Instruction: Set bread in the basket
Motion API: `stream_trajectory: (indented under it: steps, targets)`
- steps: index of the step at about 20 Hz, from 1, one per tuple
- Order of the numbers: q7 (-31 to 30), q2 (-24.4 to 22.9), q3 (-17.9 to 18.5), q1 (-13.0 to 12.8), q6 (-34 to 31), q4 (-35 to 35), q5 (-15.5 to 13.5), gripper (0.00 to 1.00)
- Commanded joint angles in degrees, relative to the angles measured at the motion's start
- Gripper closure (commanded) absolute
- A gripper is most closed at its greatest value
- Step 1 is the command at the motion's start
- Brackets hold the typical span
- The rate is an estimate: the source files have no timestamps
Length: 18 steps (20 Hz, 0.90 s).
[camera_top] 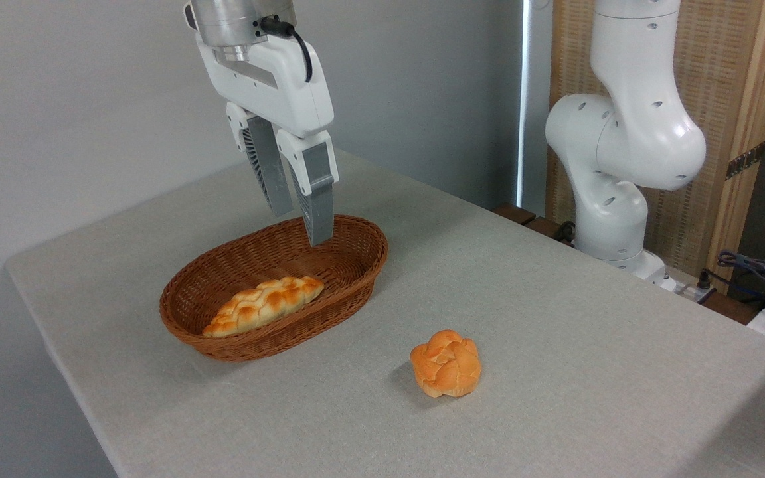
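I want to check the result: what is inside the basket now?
One long braided bread lies inside the basket, toward its near side. The rest of the floor looks bare; the near rim hides the bread's lower edge. The gripper above holds nothing.

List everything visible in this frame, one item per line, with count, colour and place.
Loaf: one, golden-orange braided, lying inside the basket along its near side.
Basket: one, reddish-brown wicker oval, left of centre on the table.
Bun: one, orange, round and knotted, on the table to the right of the basket, apart from it.
Table: one, covered in pale grey cloth, filling most of the view.
Cables: a few, dark, at the far right edge.
Panel: one, light wood frame with woven fill, behind the arm.
Arm: one, white, base at the right.
Gripper: one, white with grey fingers, above the basket's far end, holding nothing, fingers fully apart.
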Motion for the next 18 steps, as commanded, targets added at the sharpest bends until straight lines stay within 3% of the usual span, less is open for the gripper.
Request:
stream_trajectory:
  steps: [1,11,18]
  targets:
    - [1.12,-0.21,0.29,0.04,-0.11,0.10,-1.03,0.00]
    - [1.39,-0.30,-0.07,-0.49,-0.11,0.01,-0.94,0.00]
    - [1.39,-1.18,2.73,-2.33,3.84,-3.15,-0.76,0.00]
